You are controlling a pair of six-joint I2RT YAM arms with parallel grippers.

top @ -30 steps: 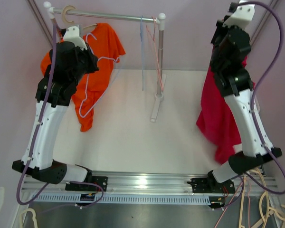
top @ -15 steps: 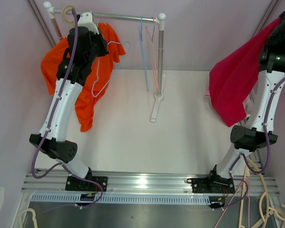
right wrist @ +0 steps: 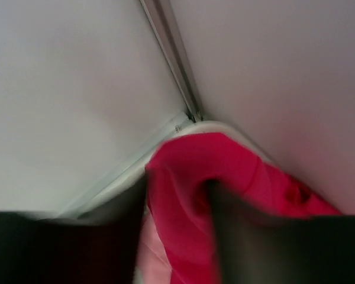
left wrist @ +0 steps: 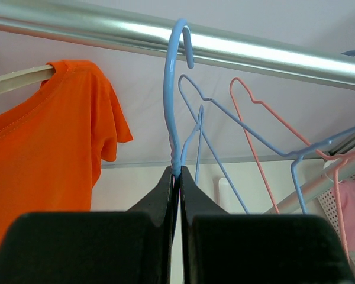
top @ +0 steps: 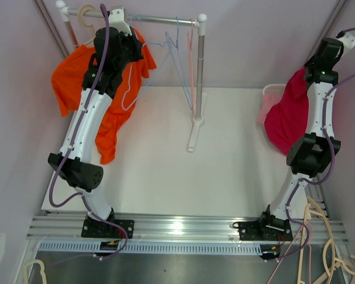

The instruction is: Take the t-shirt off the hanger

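Overhead, left claw (left wrist: 177,173) clenched on blue hanger (left wrist: 168,106); red t-shirt (right wrist: 239,160) at right claw (right wrist: 177,198), grip unclear.

Shiny metal rail (left wrist: 254,53), smooth blue hanger (left wrist: 168,106), matt red cloth t-shirt (top: 281,121).

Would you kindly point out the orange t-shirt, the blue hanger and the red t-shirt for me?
orange t-shirt (left wrist: 41,154): left wrist view, chest panel.
blue hanger (left wrist: 168,112): left wrist view, hook stem.
red t-shirt (top: 284,123): top external view, bunched middle.
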